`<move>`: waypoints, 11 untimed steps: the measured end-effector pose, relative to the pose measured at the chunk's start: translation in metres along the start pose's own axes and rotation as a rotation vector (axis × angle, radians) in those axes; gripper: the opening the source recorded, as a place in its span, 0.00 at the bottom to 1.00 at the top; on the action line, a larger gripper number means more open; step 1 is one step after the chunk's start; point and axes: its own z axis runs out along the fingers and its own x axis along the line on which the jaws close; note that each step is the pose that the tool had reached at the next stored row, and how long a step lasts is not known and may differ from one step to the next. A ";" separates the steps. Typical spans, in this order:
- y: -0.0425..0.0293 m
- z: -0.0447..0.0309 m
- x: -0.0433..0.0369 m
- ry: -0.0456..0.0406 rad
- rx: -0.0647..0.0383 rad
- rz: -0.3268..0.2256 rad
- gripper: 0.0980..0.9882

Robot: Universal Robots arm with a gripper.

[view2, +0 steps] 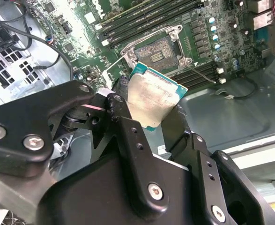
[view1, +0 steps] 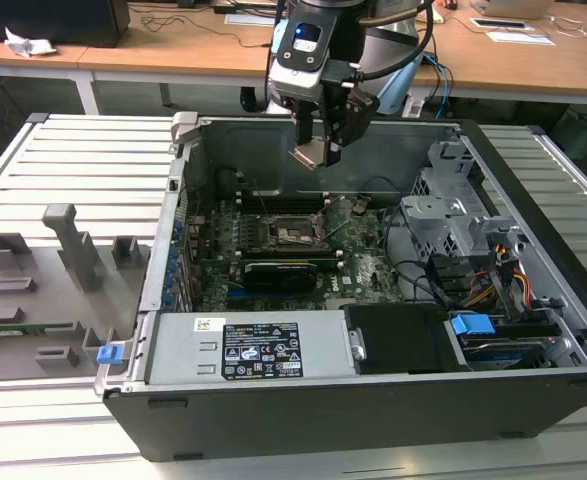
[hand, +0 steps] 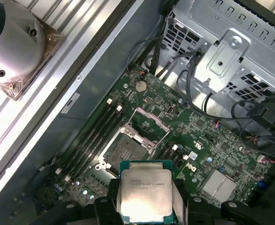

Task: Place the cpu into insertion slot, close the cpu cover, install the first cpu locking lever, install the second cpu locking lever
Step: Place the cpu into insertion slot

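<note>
The black two-fingered pincer (view1: 316, 150) pinches the cpu (view1: 306, 156), a small flat square chip with a pale silvery face, by opposite edges. In the exterior view it hangs over the green motherboard (view1: 365, 265), at twelve o'clock from the insertion slot (view1: 295, 235), a dark square socket rimmed in grey metal. The thin grey metal cpu cover (hand: 149, 125) seems raised open.

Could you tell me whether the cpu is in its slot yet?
Out: the gripper holds the cpu above the empty slot.
</note>
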 end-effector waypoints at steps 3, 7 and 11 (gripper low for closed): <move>0.0000 0.0000 0.0000 -0.0008 0.000 0.010 0.48; 0.0000 0.0000 0.0000 -0.0018 0.000 0.022 0.48; 0.0000 0.0001 0.0000 -0.0032 -0.001 0.039 0.48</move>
